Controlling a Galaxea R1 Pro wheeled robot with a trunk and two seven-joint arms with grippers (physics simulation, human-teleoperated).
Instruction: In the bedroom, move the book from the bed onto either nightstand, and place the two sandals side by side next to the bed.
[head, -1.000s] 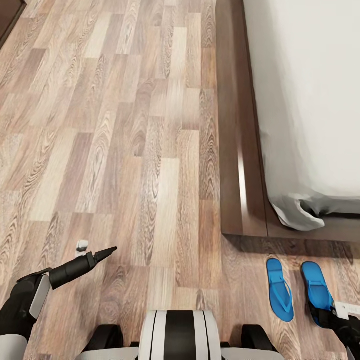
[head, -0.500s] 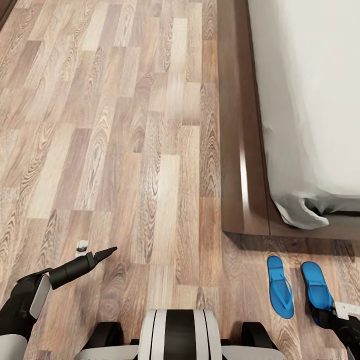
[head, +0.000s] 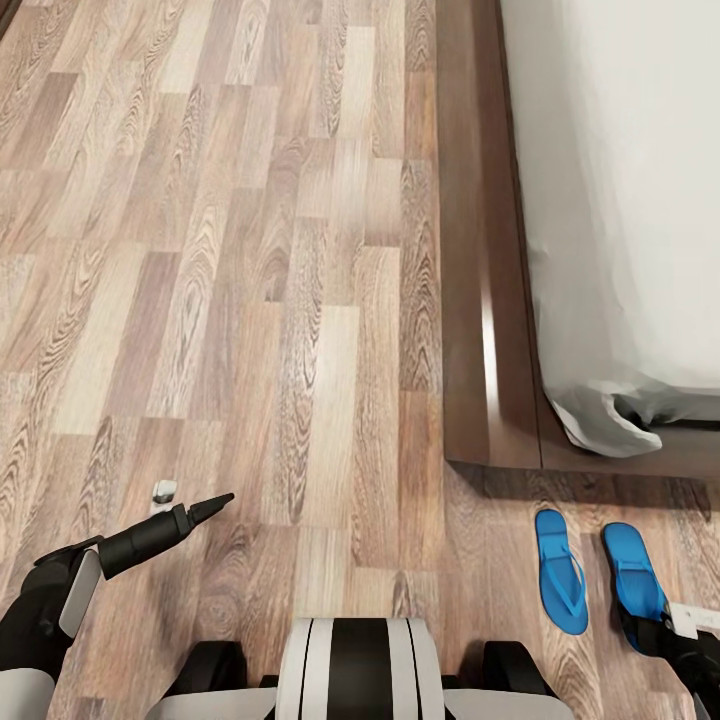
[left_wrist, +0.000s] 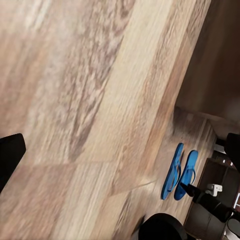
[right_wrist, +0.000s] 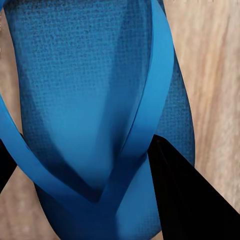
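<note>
The right gripper (head: 640, 628) sits low over the toe end of the right sandal (head: 632, 578); in the right wrist view its dark fingers (right_wrist: 187, 195) flank the blue strap of that flip-flop (right_wrist: 95, 110), but whether the jaws are clamped on it or merely resting around it cannot be told. Just beside it, toward the robot's middle, lies the left sandal (head: 560, 570), parallel and apart from the first, both flat on the wood-plank floor (head: 250, 300). The left wrist view shows the pair (left_wrist: 180, 172) together beyond the left jaws. The left gripper (head: 205, 508) hangs well apart from them over bare planks, its jaws wide open. Beyond the sandals runs the dark brown frame (head: 480, 300) of the bed (head: 620, 200), carrying its pale mattress.
</note>
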